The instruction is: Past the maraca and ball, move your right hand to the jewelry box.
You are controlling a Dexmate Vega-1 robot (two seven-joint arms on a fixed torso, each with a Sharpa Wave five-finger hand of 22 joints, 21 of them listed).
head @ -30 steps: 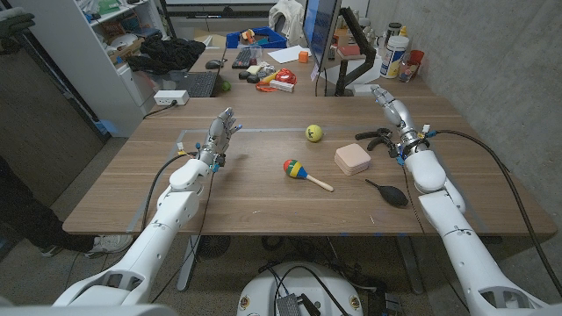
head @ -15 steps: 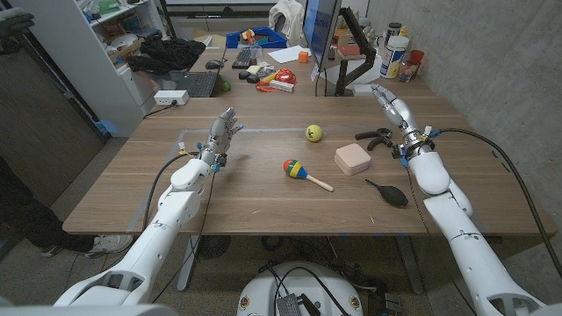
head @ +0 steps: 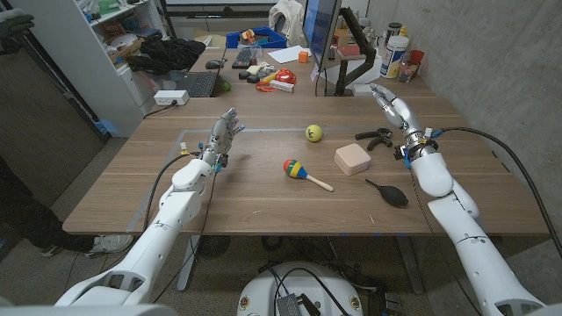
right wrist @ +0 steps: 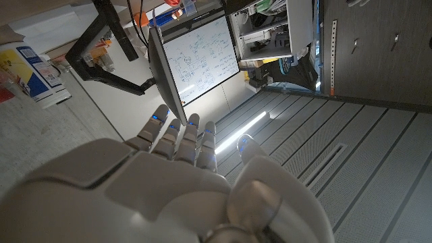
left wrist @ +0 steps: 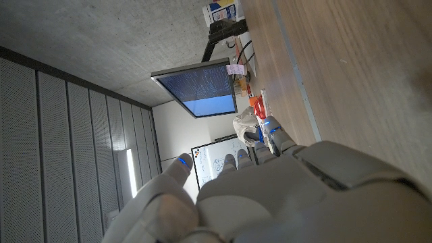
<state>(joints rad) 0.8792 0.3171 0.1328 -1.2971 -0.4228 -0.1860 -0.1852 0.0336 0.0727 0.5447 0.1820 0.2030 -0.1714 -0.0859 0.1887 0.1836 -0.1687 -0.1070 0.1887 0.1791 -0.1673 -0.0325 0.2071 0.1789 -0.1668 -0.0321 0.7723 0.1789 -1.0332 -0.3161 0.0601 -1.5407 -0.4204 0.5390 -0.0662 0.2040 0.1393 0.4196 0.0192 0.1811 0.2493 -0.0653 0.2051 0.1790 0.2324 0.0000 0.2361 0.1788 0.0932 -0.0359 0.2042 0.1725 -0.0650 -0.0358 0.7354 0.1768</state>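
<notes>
A pale pink square jewelry box [head: 352, 159] lies on the wooden table [head: 263, 193] right of centre. A maraca [head: 302, 172] with a red, blue and yellow head and a wooden handle lies just left of it. A yellow ball [head: 313, 132] sits farther back. My right hand [head: 392, 107] is raised at the table's right side, behind and to the right of the box, fingers straight and close together, holding nothing. The right hand [right wrist: 175, 175] fills its wrist view's lower part. My left hand [head: 223, 134] is held up at the left, fingers apart, empty; the left hand [left wrist: 270, 196] shows its back.
A black tool [head: 376, 137] lies between the right hand and the box. A black air-blower bulb [head: 389, 194] lies near the right forearm. A monitor on an arm [head: 320, 35], bottles [head: 395, 53] and desk clutter stand behind the table.
My right arm has shifted slightly to the right and the hand has lifted a little. The left hand and the objects have stayed put.
</notes>
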